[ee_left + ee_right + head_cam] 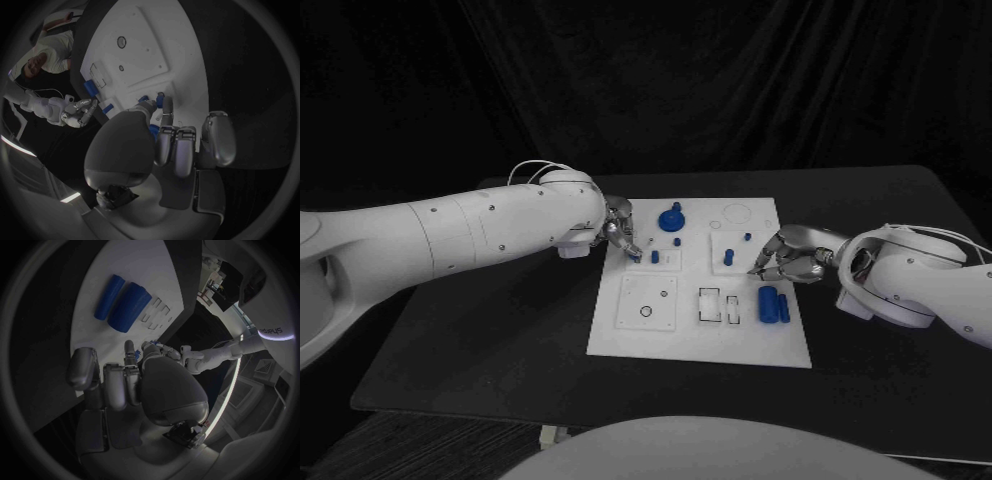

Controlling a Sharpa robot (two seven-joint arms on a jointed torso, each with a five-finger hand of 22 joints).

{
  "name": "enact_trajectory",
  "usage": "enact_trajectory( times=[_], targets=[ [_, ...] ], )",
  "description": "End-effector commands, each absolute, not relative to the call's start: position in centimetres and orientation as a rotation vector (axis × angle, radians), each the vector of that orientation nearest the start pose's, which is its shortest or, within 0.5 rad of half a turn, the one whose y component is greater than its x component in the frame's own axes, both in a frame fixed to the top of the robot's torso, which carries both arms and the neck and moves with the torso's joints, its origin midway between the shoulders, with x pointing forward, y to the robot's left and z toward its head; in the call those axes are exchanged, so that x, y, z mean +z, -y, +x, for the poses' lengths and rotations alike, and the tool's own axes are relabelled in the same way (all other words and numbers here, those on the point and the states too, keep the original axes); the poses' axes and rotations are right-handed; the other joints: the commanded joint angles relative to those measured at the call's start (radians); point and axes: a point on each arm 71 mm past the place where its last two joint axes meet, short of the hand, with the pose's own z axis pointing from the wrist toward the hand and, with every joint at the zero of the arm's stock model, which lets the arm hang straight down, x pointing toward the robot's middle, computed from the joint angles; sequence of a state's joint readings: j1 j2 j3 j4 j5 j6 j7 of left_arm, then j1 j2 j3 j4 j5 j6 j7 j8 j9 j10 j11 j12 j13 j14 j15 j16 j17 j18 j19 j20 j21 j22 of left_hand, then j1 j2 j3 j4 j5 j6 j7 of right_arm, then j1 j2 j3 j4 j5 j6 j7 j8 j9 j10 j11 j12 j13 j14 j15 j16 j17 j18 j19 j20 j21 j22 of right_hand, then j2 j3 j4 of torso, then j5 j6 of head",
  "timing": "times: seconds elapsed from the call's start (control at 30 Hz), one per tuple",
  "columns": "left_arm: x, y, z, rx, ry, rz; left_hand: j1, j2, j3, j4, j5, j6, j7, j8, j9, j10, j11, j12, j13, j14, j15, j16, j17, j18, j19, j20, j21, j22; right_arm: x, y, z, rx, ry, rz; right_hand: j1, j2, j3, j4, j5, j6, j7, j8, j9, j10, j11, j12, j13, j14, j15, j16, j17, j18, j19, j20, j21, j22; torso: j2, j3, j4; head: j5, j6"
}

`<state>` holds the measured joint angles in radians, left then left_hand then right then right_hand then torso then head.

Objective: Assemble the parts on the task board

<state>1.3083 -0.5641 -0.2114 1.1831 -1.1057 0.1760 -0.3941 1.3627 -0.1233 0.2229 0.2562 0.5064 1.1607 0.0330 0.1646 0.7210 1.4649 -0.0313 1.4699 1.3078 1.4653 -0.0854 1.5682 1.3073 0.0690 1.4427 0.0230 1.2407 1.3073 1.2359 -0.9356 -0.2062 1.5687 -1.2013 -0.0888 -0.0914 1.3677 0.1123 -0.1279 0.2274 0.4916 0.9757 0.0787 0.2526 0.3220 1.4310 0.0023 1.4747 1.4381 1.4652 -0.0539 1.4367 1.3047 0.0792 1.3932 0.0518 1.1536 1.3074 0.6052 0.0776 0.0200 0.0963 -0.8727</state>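
A black table (473,330) stands before dark curtains, with the flat white rectangular task board (704,340) at its centre. Small blue plastic parts (772,303) lie and stand on the board. The left hand (620,232) pinches a blue peg (153,131); the right hand (788,262) is closed with no piece visible in it.

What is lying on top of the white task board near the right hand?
On the task board, beside the right hand, two blue cylinders lie side by side, one thicker. A small blue peg stands further in. What the fingers cover cannot be seen.
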Motion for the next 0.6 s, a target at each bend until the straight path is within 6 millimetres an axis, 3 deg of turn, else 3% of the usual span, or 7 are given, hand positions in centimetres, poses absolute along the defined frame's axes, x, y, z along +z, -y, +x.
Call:
enact_trajectory(
  times=[0.03,0.3,0.6],
  targets=[
    [-23.6,-17.2,53.2,-0.349,-2.316,0.005,-0.007,-0.002,0.186,-0.177,-0.001,0.0,0.004,0.005,0.003,0.046,-0.007,-0.004,0.185,0.106,-0.004,0.003,0.263,-0.002,0.003,0.0,-0.002,0.174,-24.2,23.4,44.9,0.674,-2.102,-0.036,0.062,0.049,0.008,-0.001,0.004,-0.004,0.001,-0.006,-0.002,-0.008,0.0,-0.028,-0.123,0.024,-0.005,-0.006,-0.001,0.013,-0.008,0.0,-0.003,0.139,0.0,-0.0003,0.0002,0.003,0.0],
    [-22.4,-17.0,53.5,-0.337,-2.343,0.048,-0.008,-0.001,0.19,-0.18,-0.01,-0.004,0.005,0.006,0.006,0.045,-0.006,-0.006,0.184,0.106,-0.002,0.003,0.263,-0.001,0.0,0.001,-0.008,0.173,-24.2,23.2,44.9,0.678,-2.101,-0.039,0.062,0.049,0.008,-0.001,0.004,-0.004,0.001,-0.006,-0.002,-0.008,0.0,-0.028,-0.123,0.024,-0.005,-0.006,-0.001,0.013,-0.008,0.0,-0.003,0.139,-0.001,0.0001,-0.0004,0.004,0.0],
    [-22.5,-16.7,53.5,-0.347,-2.504,0.109,-0.007,-0.002,0.197,-0.183,-0.023,-0.013,0.009,0.008,0.012,0.04,-0.003,-0.013,0.179,0.106,0.001,0.003,0.263,0.002,-0.009,0.003,-0.025,0.169,-24.2,23.3,44.9,0.678,-2.101,-0.037,0.063,0.049,0.009,-0.001,0.004,-0.005,0.002,-0.006,-0.002,-0.011,0.0,-0.03,-0.127,0.023,-0.005,-0.008,-0.003,0.013,-0.008,0.0,-0.005,0.138,0.001,0.0006,-0.0016,0.002,0.0]
  ],
)
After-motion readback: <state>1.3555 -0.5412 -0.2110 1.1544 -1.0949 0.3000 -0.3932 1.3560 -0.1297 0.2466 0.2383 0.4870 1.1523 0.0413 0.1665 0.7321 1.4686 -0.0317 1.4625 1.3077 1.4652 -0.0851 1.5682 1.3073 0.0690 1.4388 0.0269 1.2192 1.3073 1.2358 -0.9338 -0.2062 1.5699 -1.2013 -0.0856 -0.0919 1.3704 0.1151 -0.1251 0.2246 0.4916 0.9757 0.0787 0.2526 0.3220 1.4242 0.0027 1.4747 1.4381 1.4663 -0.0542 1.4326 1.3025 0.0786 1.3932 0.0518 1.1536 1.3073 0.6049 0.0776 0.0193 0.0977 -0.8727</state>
